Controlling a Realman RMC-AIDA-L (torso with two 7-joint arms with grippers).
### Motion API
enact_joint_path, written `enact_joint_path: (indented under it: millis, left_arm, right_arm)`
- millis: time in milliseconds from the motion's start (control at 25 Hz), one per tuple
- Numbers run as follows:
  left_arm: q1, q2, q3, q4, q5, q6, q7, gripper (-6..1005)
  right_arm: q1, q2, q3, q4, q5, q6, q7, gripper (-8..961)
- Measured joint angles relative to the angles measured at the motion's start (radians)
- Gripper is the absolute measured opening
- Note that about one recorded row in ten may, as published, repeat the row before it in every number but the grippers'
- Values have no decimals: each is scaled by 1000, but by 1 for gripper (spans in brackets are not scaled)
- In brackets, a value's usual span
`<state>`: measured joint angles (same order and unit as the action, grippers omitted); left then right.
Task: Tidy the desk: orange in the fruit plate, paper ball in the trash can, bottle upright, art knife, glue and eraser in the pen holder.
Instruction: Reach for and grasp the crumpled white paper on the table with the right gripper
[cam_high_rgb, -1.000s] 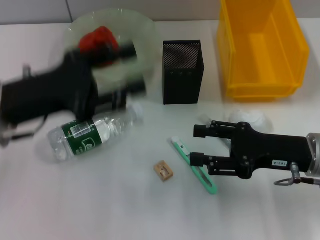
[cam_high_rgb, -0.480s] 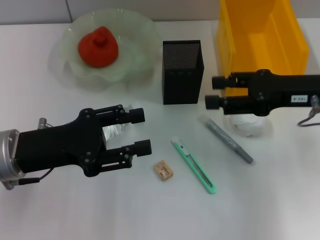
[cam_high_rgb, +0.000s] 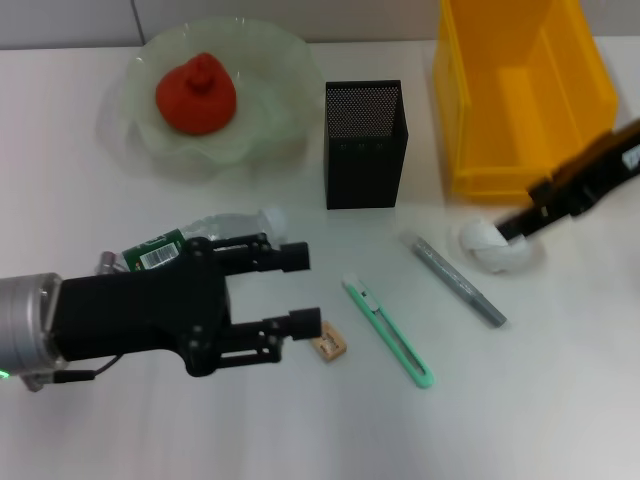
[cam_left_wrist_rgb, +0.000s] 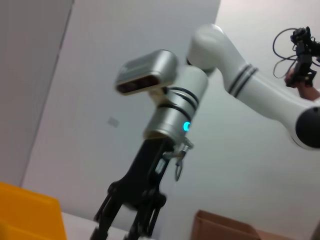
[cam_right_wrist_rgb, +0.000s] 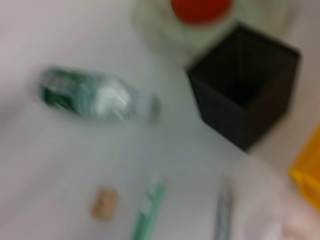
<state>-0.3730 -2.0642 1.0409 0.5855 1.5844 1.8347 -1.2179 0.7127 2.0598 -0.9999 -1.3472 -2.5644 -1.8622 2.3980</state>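
The orange (cam_high_rgb: 197, 93) lies in the fruit plate (cam_high_rgb: 128, 135) at the back left. The bottle (cam_high_rgb: 190, 238) lies on its side, partly hidden behind my open left gripper (cam_high_rgb: 302, 290), which hovers just in front of it. The eraser (cam_high_rgb: 328, 342) sits right by the lower fingertip. To its right lie the art knife (cam_high_rgb: 388, 332) and the glue (cam_high_rgb: 455, 280). The paper ball (cam_high_rgb: 488, 246) rests in front of the trash can (cam_high_rgb: 520, 95). My right gripper (cam_high_rgb: 525, 208) slants in from the right, open, one finger at the ball. The pen holder (cam_high_rgb: 365, 145) stands mid-desk.
The left wrist view shows the right arm's silver wrist (cam_left_wrist_rgb: 167, 107) and a cardboard box (cam_left_wrist_rgb: 225, 231) off the desk. In the blurred right wrist view I make out the bottle (cam_right_wrist_rgb: 95, 97), pen holder (cam_right_wrist_rgb: 245, 87), eraser (cam_right_wrist_rgb: 104, 202) and knife (cam_right_wrist_rgb: 147, 205).
My left gripper has shifted right and nearer, uncovering more of the bottle. My right arm has swung right and tilted down towards the paper ball.
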Motion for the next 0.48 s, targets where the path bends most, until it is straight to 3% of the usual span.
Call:
enact_joint_path:
  millis: [160,280,480]
  left_arm:
    - [-6,-1,25,0,0,-6,-2,671]
    - [-9,-2,36,0,0,-7,-11,673]
    - [-6,-2,31,0,0,-11,-8,675]
  right_arm:
    - [0,25,-116,18,-117,58,21,732]
    - [-11,26,-185,27,-124,109,59,732]
    - [-13,25,-195,58,-130,163,81,731]
